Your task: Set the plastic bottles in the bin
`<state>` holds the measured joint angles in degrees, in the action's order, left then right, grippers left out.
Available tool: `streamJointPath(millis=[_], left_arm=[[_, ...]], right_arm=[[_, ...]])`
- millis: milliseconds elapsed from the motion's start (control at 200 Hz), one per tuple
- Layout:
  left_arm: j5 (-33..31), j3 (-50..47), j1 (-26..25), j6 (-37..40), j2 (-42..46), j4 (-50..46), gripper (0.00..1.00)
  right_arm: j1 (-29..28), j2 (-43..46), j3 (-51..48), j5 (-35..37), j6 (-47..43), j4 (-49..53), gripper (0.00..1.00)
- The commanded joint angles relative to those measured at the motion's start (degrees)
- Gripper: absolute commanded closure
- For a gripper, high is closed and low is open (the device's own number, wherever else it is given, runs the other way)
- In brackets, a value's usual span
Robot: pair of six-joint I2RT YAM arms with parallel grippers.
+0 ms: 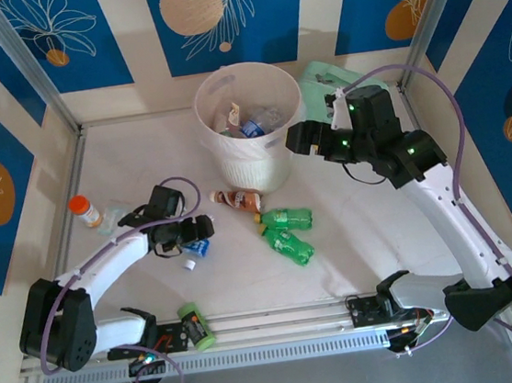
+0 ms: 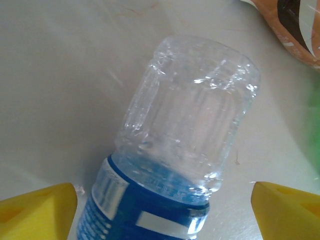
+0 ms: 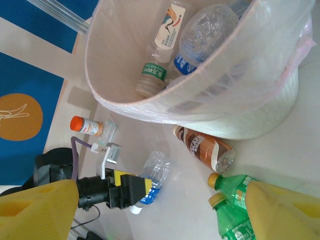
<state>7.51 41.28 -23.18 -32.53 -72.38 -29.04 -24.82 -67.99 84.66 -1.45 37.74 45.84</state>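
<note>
A clear plastic bottle (image 2: 185, 130) with a blue label lies on the table between the yellow fingers (image 2: 40, 215) of my left gripper (image 2: 162, 215), which straddles it open with a gap on both sides. From above, that left gripper (image 1: 192, 236) hovers over the bottle (image 1: 198, 247). A brownish bottle (image 1: 237, 200) and two green bottles (image 1: 287, 217) (image 1: 288, 245) lie in front of the bin (image 1: 255, 168). Several bottles (image 3: 197, 35) lie inside the bin (image 3: 200, 105). My right gripper (image 1: 310, 139) hangs open and empty beside the bin's right side.
An orange-capped jar (image 1: 84, 211) lies at the left, just behind my left arm. A light-green can (image 1: 195, 326) rests on the near rail. A mint-green bag (image 1: 331, 77) sits behind the bin on the right. Frame posts and rails edge the table.
</note>
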Motion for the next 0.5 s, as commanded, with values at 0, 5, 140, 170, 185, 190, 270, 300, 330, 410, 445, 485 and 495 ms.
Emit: streamJointPath(millis=[0, 5, 140, 170, 185, 190, 270, 300, 330, 410, 445, 485, 495], left_arm=[[0.5, -0.8, -1.2, 0.5, -1.6, -2.3, 0.12], [0.4, -0.8, -1.2, 0.5, -1.6, -2.4, 0.12], [-1.6, -0.2, -2.7, 0.9, -3.4, -3.8, 0.15], [-1.8, 0.1, -3.0, 1.1, -4.0, -4.1, 0.17], [-1.9, 0.2, -3.2, 1.1, -4.4, -4.2, 0.17], [-1.9, 0.3, -3.2, 1.1, -4.4, -4.2, 0.17], [-2.4, 1.1, -4.1, 1.7, -6.1, -4.5, 0.21], [-2.6, 1.4, -4.3, 1.8, -6.6, -4.6, 0.22], [-2.8, 1.7, -4.5, 2.1, -7.1, -4.7, 0.23], [-3.3, 2.3, -4.9, 2.4, -8.2, -4.8, 0.26], [-3.4, 2.6, -4.9, 2.6, -8.6, -4.9, 0.27], [-3.5, 2.8, -5.0, 2.7, -9.0, -5.0, 0.29], [-3.5, 2.9, -5.1, 2.7, -9.0, -5.1, 0.29]], right_arm=[[-0.6, 1.1, -0.9, 0.4, 0.8, -0.7, 0.13], [-0.6, 1.1, -0.9, 0.4, 0.8, -0.7, 0.13], [-0.8, 1.1, -1.3, 0.4, 0.8, -0.8, 0.13], [-0.8, 1.1, -1.5, 0.5, 0.8, -0.7, 0.13], [-0.8, 1.1, -1.5, 0.5, 0.9, -0.7, 0.13], [-0.8, 1.1, -1.5, 0.5, 0.9, -0.7, 0.13], [-0.8, 1.3, -2.0, 0.4, 1.1, -0.8, 0.13], [-0.8, 1.4, -2.2, 0.4, 1.2, -0.8, 0.13], [-0.8, 1.4, -2.4, 0.4, 1.3, -0.9, 0.13], [-0.8, 1.7, -3.1, 0.4, 1.5, -1.0, 0.13], [-0.8, 1.8, -3.3, 0.4, 1.6, -1.0, 0.13], [-0.7, 1.8, -3.5, 0.4, 1.6, -1.0, 0.13], [-0.7, 1.8, -3.5, 0.3, 1.6, -0.9, 0.13]])
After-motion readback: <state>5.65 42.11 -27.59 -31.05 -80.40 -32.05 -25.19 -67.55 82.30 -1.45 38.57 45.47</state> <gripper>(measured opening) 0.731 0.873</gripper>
